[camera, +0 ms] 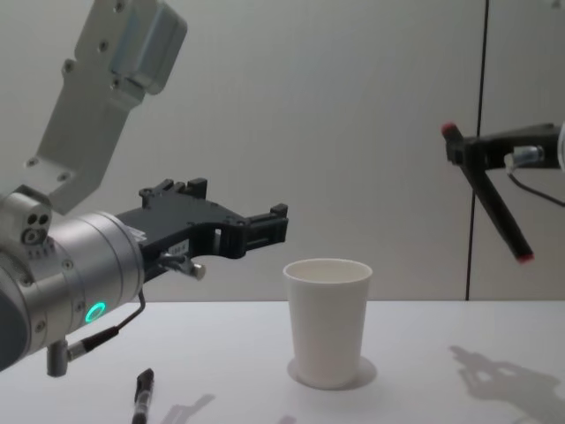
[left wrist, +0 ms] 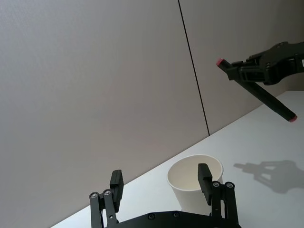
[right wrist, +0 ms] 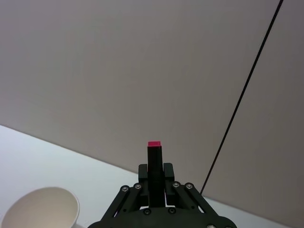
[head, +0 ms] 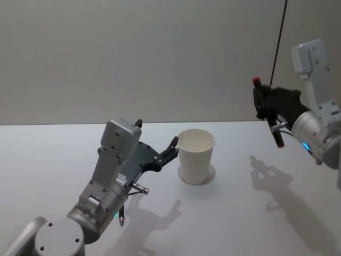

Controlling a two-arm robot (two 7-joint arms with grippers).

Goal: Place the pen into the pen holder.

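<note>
Nearest me, on the left of the table (head: 53, 154), lies a short dark stick (camera: 141, 393); it may be another pen, but I cannot tell.

Just beyond it my left gripper (left wrist: 160, 183) hangs low over the table with its fingers (left wrist: 205, 179) spread wide and nothing between them. It points at the left side of the pen holder (head: 196, 154) and comes close to the rim. It does not touch.

The pen holder is a plain white paper cup. It stands upright in the middle of the table with its mouth open and nothing showing above its rim.

Farther off, high on the right, my right gripper (head: 269, 109) is pinched on the pen (camera: 494, 203). The pen is black with a red tip at each end. I grip it near its upper end, and it slants downward, away from the holder. It is well apart from the holder and its lower tip is only about level with the rim.

I judge this to be the carry step: the pen is grasped and lifted but not yet over the holder. Next I should move it up and left until its lower tip is above the mouth, bring it nearer to upright, lower it past the rim, and only then let go. The light cup could tip if the pen catches its wall.

I can read no brand, label or writing anywhere.
</note>
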